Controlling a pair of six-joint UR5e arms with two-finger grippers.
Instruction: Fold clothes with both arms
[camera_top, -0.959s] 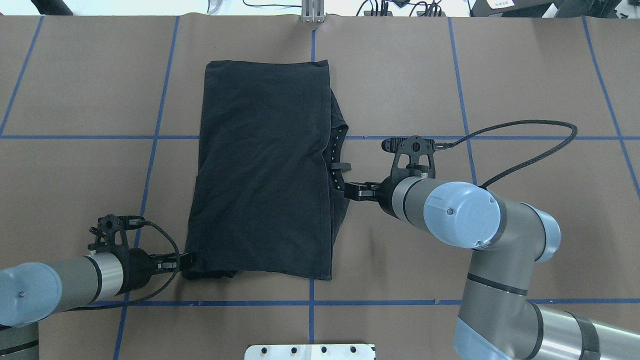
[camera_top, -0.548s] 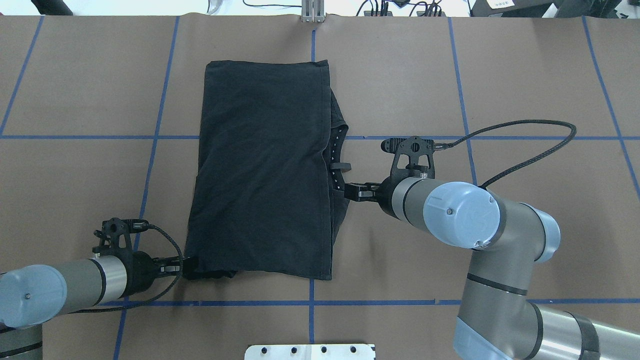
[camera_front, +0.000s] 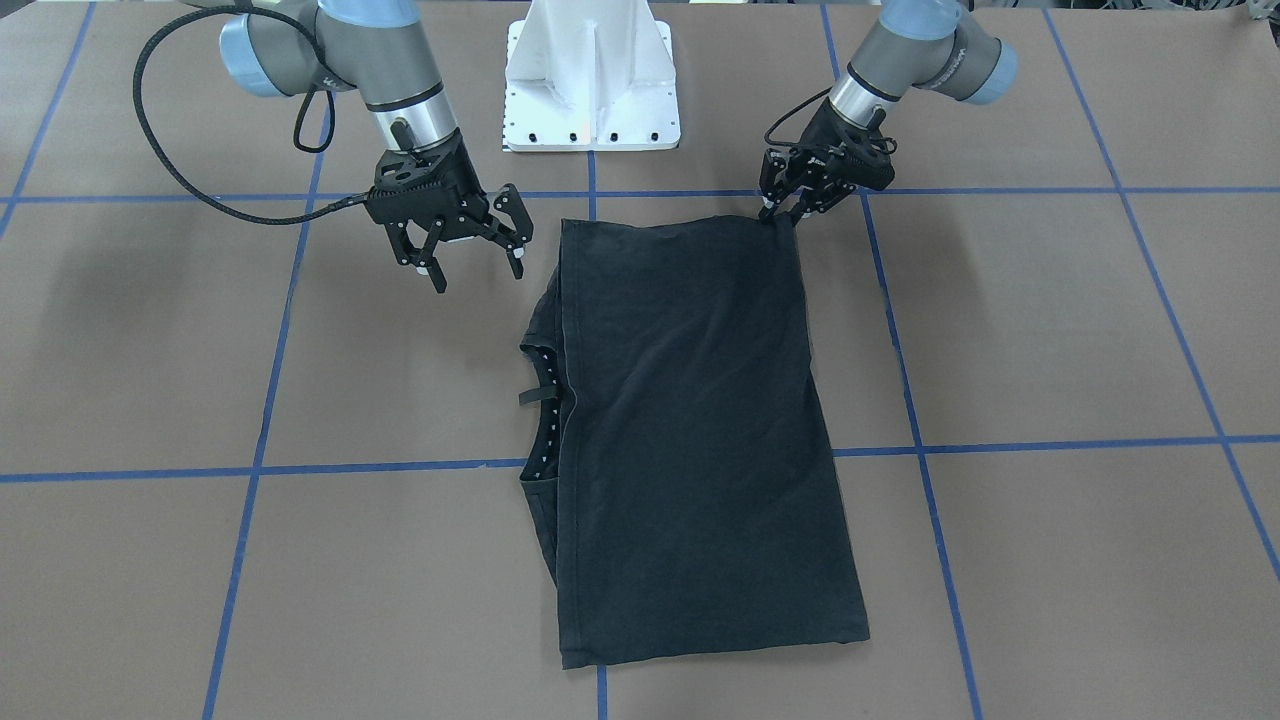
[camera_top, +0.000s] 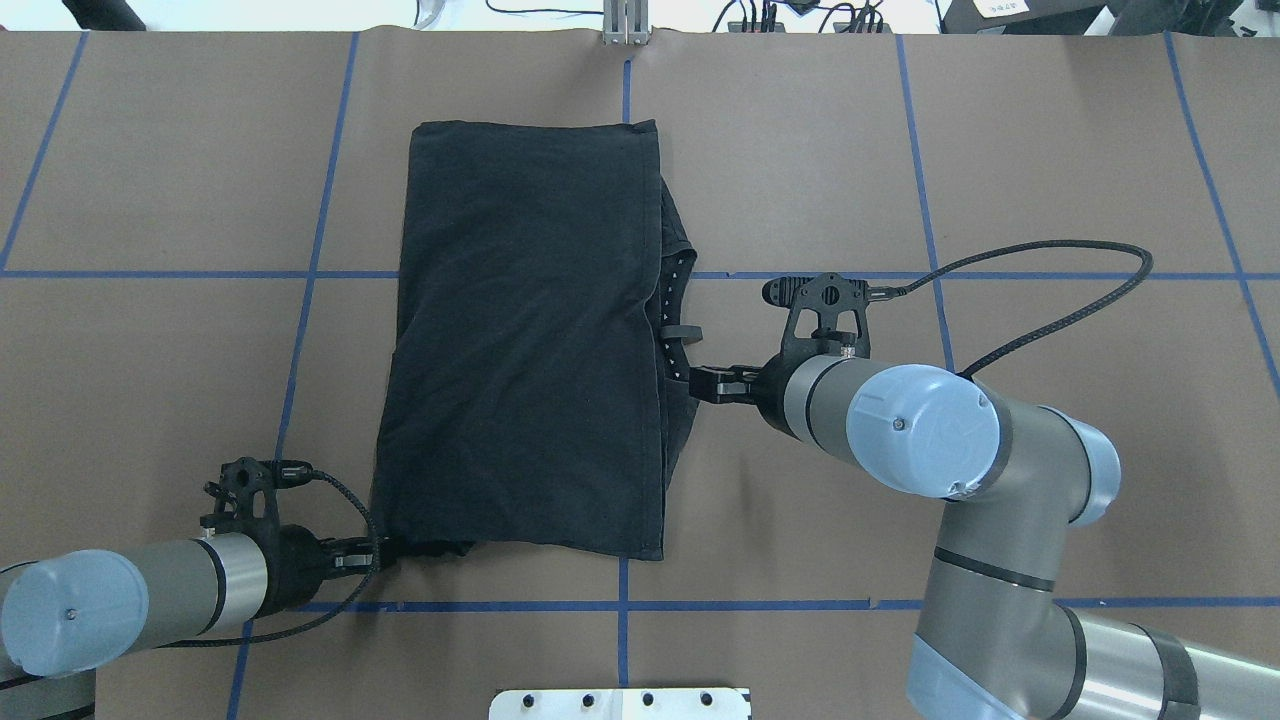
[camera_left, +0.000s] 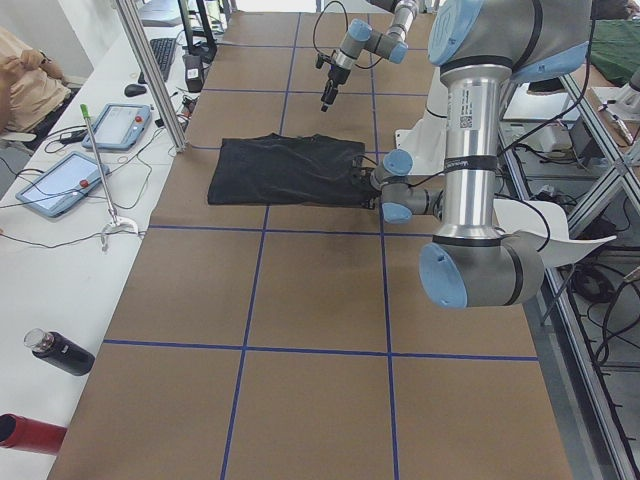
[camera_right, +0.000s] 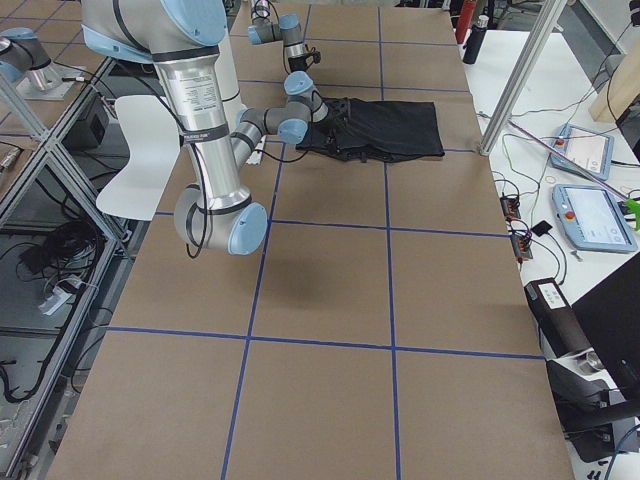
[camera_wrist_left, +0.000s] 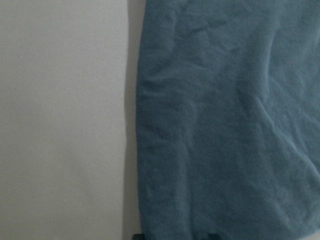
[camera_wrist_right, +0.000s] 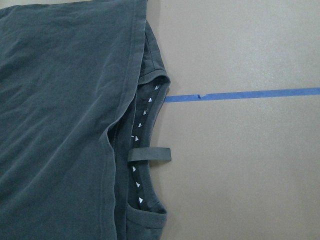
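Left end effector (camera_top: 380, 553) closes on T-shirt (camera_top: 520, 340) beside tape (camera_top: 480, 606).

No word, brand or number can be read. A row of small white triangles (camera_wrist_right: 140, 125) runs along the inner neckband of the black T-shirt (camera_wrist_right: 55, 125), past its hanging loop (camera_wrist_right: 150, 155). A line of dark print (camera_left: 467, 95) on the silver-grey left arm (camera_left: 470, 150), near the T-shirt, is too small to read.
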